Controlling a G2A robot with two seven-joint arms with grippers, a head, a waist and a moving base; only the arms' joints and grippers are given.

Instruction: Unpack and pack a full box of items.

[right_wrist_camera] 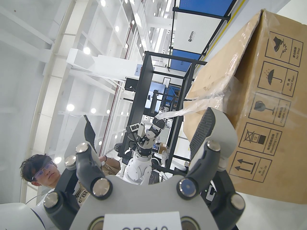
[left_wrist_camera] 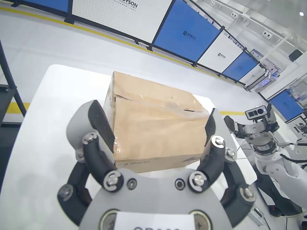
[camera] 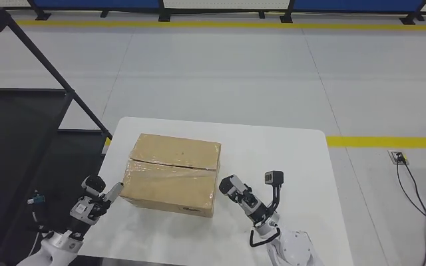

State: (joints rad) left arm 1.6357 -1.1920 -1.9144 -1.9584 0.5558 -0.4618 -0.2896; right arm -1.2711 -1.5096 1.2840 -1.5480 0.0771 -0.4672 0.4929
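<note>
The cardboard box sits shut on the white worktop, a little toward 9 o'clock from the middle. Its flaps are down under wrinkled clear tape. The left hand hangs at the box's 8 o'clock, just beside the near corner, fingers spread wide and holding nothing. The right hand is at the box's 4 o'clock, close by the end panel with the printed handling marks, likewise released and empty.
</note>
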